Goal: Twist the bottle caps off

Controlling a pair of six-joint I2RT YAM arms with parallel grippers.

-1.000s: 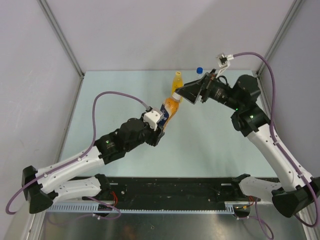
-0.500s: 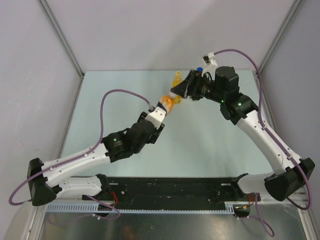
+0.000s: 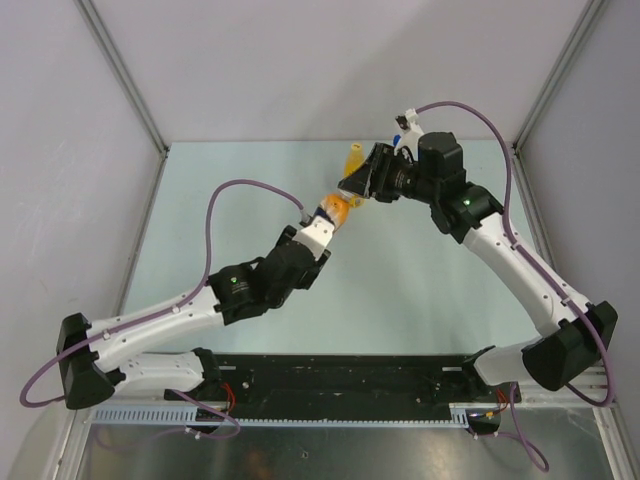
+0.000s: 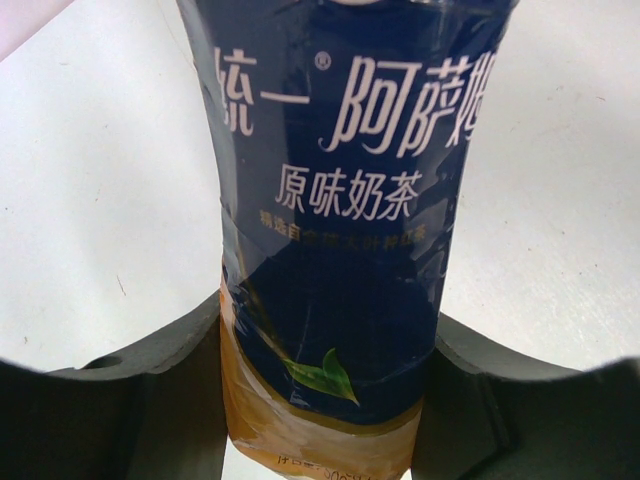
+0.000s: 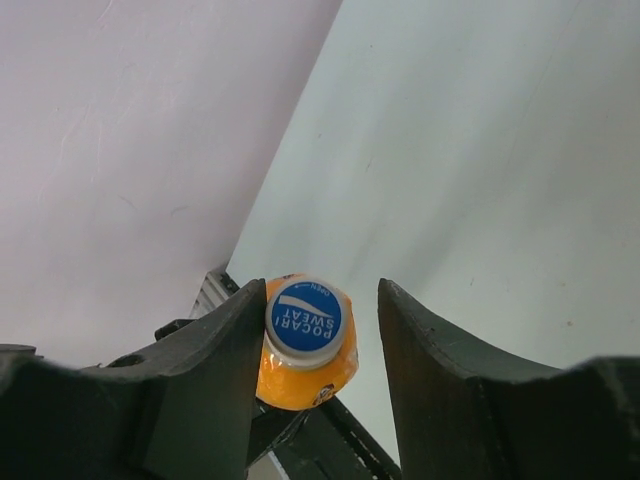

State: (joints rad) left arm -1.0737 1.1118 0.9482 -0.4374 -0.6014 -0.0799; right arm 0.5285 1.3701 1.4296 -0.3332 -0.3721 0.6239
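The small orange plastic bottle with a dark blue label (image 3: 337, 207) is held above the pale green table (image 3: 400, 285), over its middle and nearer the far edge than the near one. It is tilted so that its cap end points toward the far right corner. The left gripper (image 3: 324, 224) is clamped on the lower body of the bottle. In the left wrist view its two black fingers (image 4: 150, 400) press against either side of the label (image 4: 340, 250), which carries white printed characters and a green leaf, and a band of orange shows below it. The right gripper (image 3: 353, 186) meets the bottle from the far right side, at its top. In the right wrist view the round white plastic screw cap with a blue printed top (image 5: 305, 320) sits on the bottle's orange shoulder between the spread jaws. One finger (image 5: 215, 370) lies against or just beside the cap's rim, and a clear gap separates the cap from the other finger, so the right gripper (image 5: 320, 297) is moderately wide and grips nothing. A small yellow plastic bottle (image 3: 354, 157) stands near the far edge of the table, just behind the right gripper. A small blue round cap (image 3: 397, 140) shows beside the right wrist, close to the far edge; what it sits on is hidden.
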